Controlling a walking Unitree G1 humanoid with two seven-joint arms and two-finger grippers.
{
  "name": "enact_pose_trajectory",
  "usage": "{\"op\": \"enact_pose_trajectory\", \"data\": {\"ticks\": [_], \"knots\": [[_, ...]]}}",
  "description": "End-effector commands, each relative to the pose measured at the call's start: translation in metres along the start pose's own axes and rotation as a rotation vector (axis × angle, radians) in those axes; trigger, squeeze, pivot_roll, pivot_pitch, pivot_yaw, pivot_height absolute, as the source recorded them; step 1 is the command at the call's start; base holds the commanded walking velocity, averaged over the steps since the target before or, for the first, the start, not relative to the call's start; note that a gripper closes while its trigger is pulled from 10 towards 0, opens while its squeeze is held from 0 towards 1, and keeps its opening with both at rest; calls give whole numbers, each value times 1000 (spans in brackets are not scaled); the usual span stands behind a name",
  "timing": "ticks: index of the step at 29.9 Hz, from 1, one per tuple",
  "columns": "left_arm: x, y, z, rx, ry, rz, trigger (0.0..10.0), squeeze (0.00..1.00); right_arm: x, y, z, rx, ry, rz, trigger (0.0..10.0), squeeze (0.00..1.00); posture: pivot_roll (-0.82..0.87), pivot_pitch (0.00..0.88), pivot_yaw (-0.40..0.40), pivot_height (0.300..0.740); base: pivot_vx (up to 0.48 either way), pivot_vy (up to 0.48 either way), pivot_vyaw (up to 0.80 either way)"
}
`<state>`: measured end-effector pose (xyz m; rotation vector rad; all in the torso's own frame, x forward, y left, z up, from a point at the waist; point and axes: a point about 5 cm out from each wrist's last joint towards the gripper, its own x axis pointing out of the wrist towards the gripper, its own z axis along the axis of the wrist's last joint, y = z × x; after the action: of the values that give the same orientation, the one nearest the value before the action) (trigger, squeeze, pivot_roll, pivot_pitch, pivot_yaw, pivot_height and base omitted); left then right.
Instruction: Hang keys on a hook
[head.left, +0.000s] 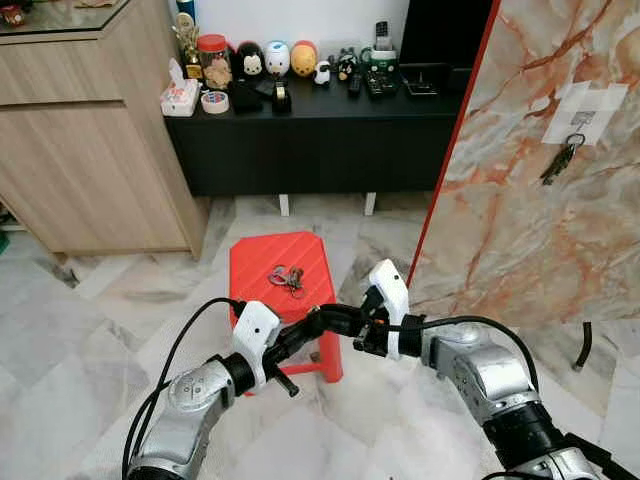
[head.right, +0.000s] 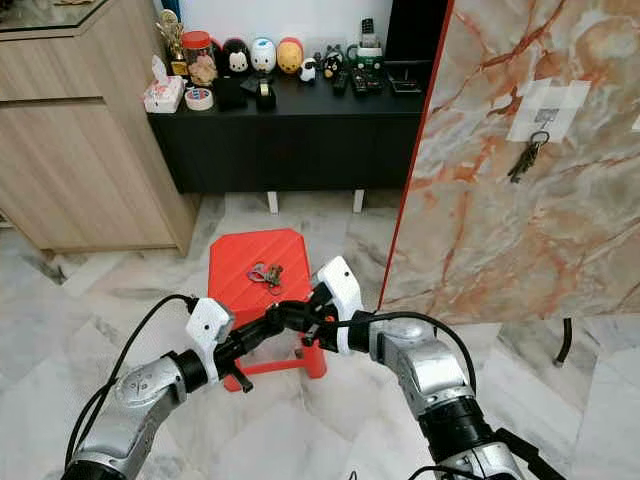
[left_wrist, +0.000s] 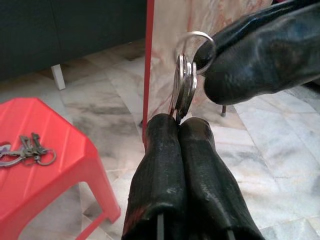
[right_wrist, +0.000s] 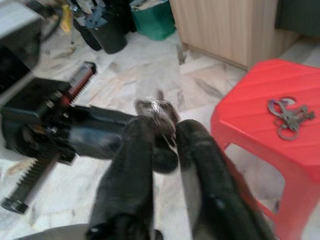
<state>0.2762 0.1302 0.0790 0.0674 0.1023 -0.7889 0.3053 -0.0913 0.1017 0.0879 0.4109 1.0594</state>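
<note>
Both end effectors (left_wrist: 180, 125) (right_wrist: 165, 135) tip-to-tip on keys (left_wrist: 183, 82).

Blurred keys (right_wrist: 157, 111) between right gripper (right_wrist: 165, 135) fingers.

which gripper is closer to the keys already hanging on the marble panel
Right. The right gripper sits nearer the marble panel, below and left of the hanging keys. The left gripper meets it from further left, over the red stool.

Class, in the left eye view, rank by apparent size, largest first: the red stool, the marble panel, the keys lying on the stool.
1. marble panel
2. red stool
3. keys on the stool
</note>
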Motion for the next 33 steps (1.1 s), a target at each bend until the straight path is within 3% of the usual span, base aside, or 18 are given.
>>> {"op": "enact_pose_trajectory", "data": {"ticks": [1,7,8,9,15,22,23,24,28,29,30,31,33], "knots": [[-4,1,-1,1,6,2,0,0,-3,-5,0,-3,0,-27,10000,1000,111,114,-34,723,0,0,0],[-6,2,-3,4,19,3,0,0,-3,-6,0,-2,-5,-46,10000,1000,113,115,-32,723,0,0,0],[-7,2,-4,7,33,2,0,0,-3,-10,1,1,-11,-78,10000,827,113,115,-32,723,0,0,0],[-8,2,-5,8,42,1,0,0,-3,-12,2,2,-14,-95,10000,0,116,117,-31,723,0,0,0],[-20,6,-27,56,198,5,0,0,-7,-28,13,56,-98,-213,10000,0,115,116,-30,723,0,0,0],[-37,17,-52,91,370,78,0,0,-9,-36,2,93,-71,-286,10000,0,117,114,-29,723,0,0,0],[-45,20,-63,102,446,107,4510,0,-9,-40,-9,108,-46,-322,10000,0,117,114,-29,723,0,0,0],[-48,22,-69,107,481,121,10000,0,-10,-42,-14,123,-34,-341,10000,0,117,114,-29,723,0,0,0],[-67,27,-97,85,650,213,10000,0,-13,-49,-45,218,14,-447,10000,0,121,107,-26,723,0,0,0],[-76,29,-108,64,722,275,10000,0,-17,-51,-62,243,60,-503,10000,0,119,104,-25,723,0,0,0],[-76,29,-108,64,722,275,10000,0,-17,-51,-62,243,60,-503,10000,0,119,104,-25,723,0,0,0],[-88,30,-120,77,805,320,10000,0,-22,-51,-80,262,117,-555,10000,0,121,101,-25,723,0,0,0],[-97,30,-128,93,865,343,10000,0,-25,-49,-93,284,154,-586,10000,0,121,101,-25,723,0,0,0]]}}
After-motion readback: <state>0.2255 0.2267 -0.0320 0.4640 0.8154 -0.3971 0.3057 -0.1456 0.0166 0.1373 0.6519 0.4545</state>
